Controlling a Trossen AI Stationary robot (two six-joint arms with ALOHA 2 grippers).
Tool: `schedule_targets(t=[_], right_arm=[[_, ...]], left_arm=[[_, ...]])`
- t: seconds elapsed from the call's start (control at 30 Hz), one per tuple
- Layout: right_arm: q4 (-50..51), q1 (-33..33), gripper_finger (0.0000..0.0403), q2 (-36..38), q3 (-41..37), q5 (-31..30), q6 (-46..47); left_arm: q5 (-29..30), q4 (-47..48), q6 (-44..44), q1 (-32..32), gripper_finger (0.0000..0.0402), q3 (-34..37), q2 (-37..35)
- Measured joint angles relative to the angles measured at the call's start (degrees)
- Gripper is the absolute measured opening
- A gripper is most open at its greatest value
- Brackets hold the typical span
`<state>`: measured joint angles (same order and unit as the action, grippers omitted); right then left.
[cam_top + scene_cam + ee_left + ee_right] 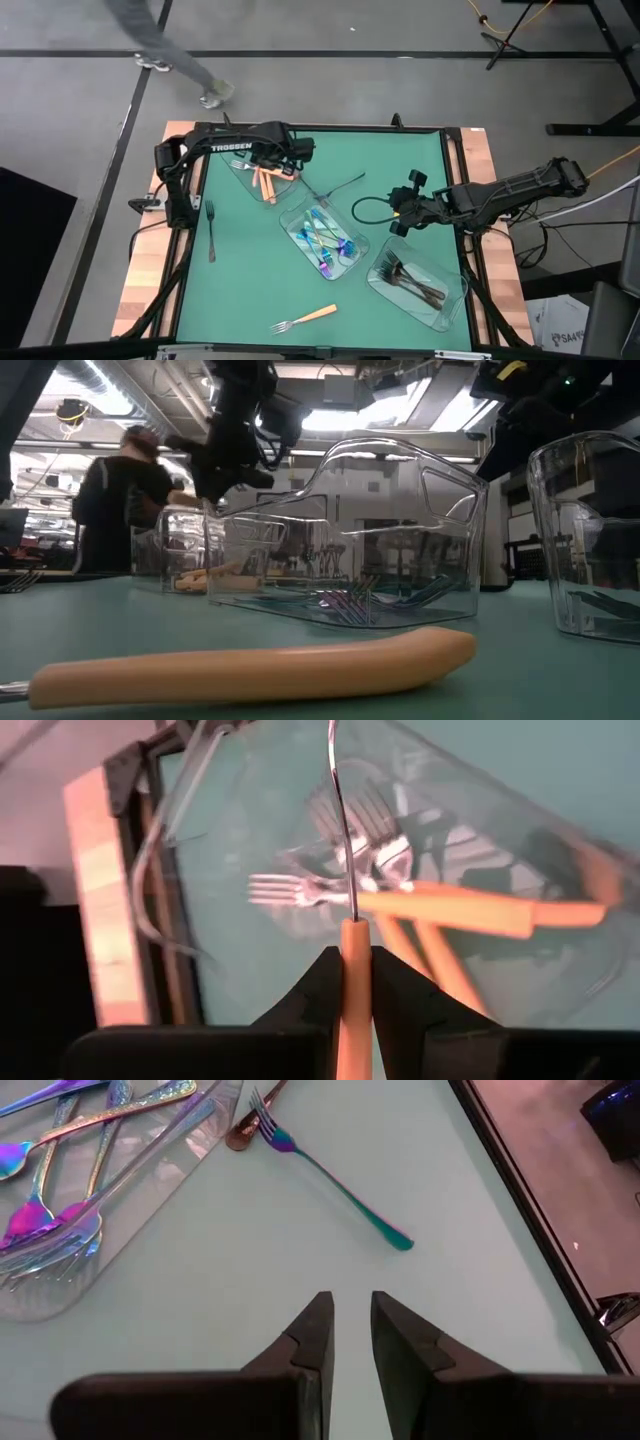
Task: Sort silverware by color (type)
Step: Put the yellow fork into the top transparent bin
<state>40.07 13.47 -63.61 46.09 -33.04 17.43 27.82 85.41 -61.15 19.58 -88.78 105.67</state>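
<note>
My left gripper (355,970) is above the far-left clear tray (245,180) and is shut on an orange-handled utensil (352,935). More orange-handled forks (450,910) lie in that tray. The middle tray (300,215) holds iridescent blue-purple pieces (328,242), and the near-right tray (445,305) holds dark forks (410,280). Loose on the mat lie a dark fork (211,230), an orange-handled fork (303,319) and an iridescent fork (335,1180). My right gripper (350,1310) hangs over bare mat at the right, its fingers narrowly open with nothing between them. My left gripper pinches the utensil's orange handle (354,945) between its two fingers. The fingers slant down from above, and the utensil runs on along them. Its thin silver neck (345,830) sticks out past the fingertips toward the tray below. The utensil is lifted clear of the tray.
A black cable (365,210) loops in the air above the mat beside the right arm. A person (120,500) stands beyond the table's far edge. Bare mat lies at the near left, between the dark fork and the orange-handled fork.
</note>
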Motion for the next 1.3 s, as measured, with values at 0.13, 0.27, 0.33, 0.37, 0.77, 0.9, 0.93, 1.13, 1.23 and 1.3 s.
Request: schedule_targets(t=[0.13, 0.27, 0.33, 0.37, 0.77, 0.9, 0.93, 1.13, 1.23, 1.3], right_arm=[[-0.1, 0.0, 0.0057, 0.0, 0.0, 0.0, 0.0], [-0.2, 0.0, 0.0057, 0.0, 0.0, 0.0, 0.0], [-0.1, 0.0, 0.0057, 0.0, 0.0, 0.0, 0.0], [-0.2, 0.0, 0.0057, 0.0, 0.0, 0.0, 0.0], [-0.2, 0.0, 0.0057, 0.0, 0.0, 0.0, 0.0], [-0.2, 0.0, 0.0057, 0.0, 0.0, 0.0, 0.0], [-0.2, 0.0, 0.0057, 0.0, 0.0, 0.0, 0.0], [-0.1, 0.0, 0.0057, 0.0, 0.0, 0.0, 0.0], [-0.1, 0.0, 0.0057, 0.0, 0.0, 0.0, 0.0], [-0.1, 0.0, 0.0057, 0.0, 0.0, 0.0, 0.0]], left_arm=[[0.2, -4.4, -0.3, 0.8, 0.0035, 1.9, 0.0], [-0.2, -6.9, -2.4, 1.5, 0.0035, 3.8, 0.0], [-0.3, -6.9, -4.3, 1.6, 0.0035, 5.1, 0.0], [-0.5, -7.0, -5.3, 1.6, 0.0035, 5.9, 0.0], [-1.9, -17.5, -10.4, 2.0, 0.0035, 14.3, 0.0], [-1.9, -20.4, -10.5, 2.0, 0.0035, 16.2, 0.0], [-1.9, -20.8, -10.5, 2.1, 0.0035, 16.5, 0.0], [-1.9, -21.9, -10.5, 2.1, 0.0036, 17.2, 0.0], [-1.9, -22.0, -10.5, 2.1, 0.0049, 17.2, 0.0], [-1.9, -22.0, -10.5, 2.1, 0.0063, 17.2, 0.0]])
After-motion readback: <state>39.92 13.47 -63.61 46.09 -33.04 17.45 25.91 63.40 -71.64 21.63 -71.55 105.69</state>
